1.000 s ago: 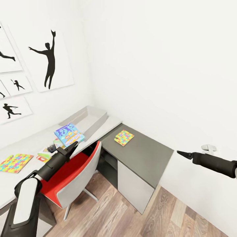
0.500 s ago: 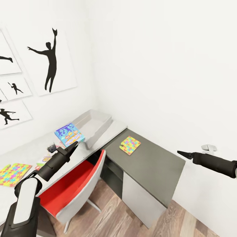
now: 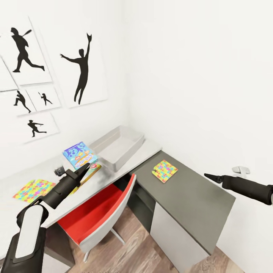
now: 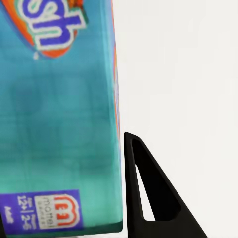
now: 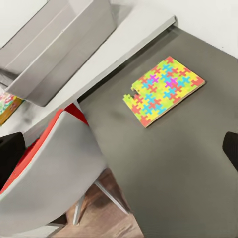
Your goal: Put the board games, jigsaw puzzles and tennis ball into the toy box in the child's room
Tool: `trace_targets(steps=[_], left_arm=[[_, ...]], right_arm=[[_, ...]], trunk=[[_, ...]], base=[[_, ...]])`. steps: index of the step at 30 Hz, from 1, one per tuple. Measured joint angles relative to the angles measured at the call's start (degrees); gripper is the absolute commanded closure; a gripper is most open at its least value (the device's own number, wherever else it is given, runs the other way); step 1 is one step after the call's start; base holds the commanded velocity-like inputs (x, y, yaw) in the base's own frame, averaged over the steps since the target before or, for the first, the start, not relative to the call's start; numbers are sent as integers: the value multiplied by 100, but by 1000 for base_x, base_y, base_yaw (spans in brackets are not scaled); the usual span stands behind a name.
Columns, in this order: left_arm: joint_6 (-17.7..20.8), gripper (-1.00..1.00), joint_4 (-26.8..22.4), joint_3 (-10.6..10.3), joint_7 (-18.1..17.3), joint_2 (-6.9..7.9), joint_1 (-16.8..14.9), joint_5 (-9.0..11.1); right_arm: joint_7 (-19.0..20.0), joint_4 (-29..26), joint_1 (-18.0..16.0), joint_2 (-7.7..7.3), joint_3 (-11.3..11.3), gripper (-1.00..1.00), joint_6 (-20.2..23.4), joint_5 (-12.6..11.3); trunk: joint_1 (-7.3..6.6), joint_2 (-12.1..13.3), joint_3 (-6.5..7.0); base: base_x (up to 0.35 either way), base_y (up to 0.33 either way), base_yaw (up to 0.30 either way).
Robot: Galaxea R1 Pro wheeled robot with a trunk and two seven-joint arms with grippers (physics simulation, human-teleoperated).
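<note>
The left gripper (image 3: 84, 169) grips a stiff, light board game (image 3: 79, 154); the right gripper (image 3: 211, 176) looks open, probably empty.

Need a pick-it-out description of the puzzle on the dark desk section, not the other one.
Start at the light-grey toy box on the white table by the wall. Just past that end, a lower dark-grey desk section runs along the other wall. The jigsaw puzzle lies flat and alone there; the other puzzle lies on the white top at the far end from the box.
</note>
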Motion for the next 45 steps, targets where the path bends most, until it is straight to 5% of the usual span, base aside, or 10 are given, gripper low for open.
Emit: trace_targets(steps=[15, 28, 45], left_arm=[[6, 100, -1, -16, -6, -1, -1, 3], [9, 100, 4, -19, 3, -1, -10, -9], [27, 100, 5, -20, 21, -2, -21, 23]], right_arm=[[-3, -1, 7, -1, 28, -100, 1, -3], [0, -1, 9, -1, 28, -100, 1, -2], [4, 0, 9, -1, 17, -100, 1, -6]], trunk=[[-3, -1, 0], [-2, 0, 0], [0, 0, 0]], base=[[140, 0, 251], [305, 0, 24], [50, 90, 1]])
